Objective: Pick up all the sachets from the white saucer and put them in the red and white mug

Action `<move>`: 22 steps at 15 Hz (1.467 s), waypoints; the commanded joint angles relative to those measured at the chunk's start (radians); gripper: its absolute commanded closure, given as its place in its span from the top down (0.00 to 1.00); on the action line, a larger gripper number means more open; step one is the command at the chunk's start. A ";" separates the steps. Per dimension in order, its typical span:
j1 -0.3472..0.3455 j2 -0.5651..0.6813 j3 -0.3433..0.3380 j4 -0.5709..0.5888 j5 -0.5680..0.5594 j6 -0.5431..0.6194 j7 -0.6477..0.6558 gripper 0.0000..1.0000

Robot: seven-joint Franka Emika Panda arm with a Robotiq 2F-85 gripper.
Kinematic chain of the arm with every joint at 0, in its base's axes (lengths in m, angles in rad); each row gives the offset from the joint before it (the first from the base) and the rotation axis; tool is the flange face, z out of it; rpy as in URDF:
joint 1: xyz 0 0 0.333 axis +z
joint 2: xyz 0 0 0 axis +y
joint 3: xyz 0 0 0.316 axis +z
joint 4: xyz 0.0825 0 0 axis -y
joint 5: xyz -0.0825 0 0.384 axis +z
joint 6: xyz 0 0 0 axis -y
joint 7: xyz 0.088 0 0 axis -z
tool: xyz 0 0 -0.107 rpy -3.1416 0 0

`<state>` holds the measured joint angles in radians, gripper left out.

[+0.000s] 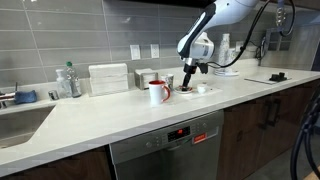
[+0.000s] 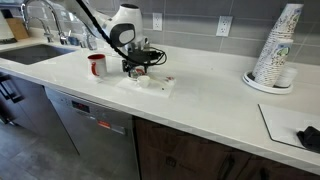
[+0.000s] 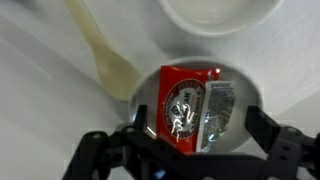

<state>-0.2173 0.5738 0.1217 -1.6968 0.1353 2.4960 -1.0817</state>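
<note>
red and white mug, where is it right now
In both exterior views the red and white mug stands on the countertop, on the sink side of the gripper, above the dishwasher.

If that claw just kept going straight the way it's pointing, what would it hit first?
Most likely the red and silver sachet on the white saucer: it lies straight ahead, between the claw's open fingers. The gap left is hard to judge.

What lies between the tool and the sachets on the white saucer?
Nothing. In the wrist view the open tool hangs directly above the sachets on the white saucer, with only bare space between.
</note>
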 commanded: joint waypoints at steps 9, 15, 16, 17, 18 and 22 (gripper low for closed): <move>-0.028 0.083 0.036 0.114 0.021 -0.056 -0.032 0.63; -0.021 0.074 0.029 0.137 0.020 -0.107 -0.016 0.16; -0.019 0.071 0.027 0.140 0.021 -0.120 -0.010 0.08; -0.016 0.068 0.025 0.144 0.019 -0.125 -0.005 0.02; -0.014 0.067 0.022 0.148 0.018 -0.135 0.002 0.00; -0.011 0.035 0.019 0.154 0.020 -0.185 0.023 0.01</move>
<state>-0.2284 0.6325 0.1439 -1.5526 0.1374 2.3720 -1.0724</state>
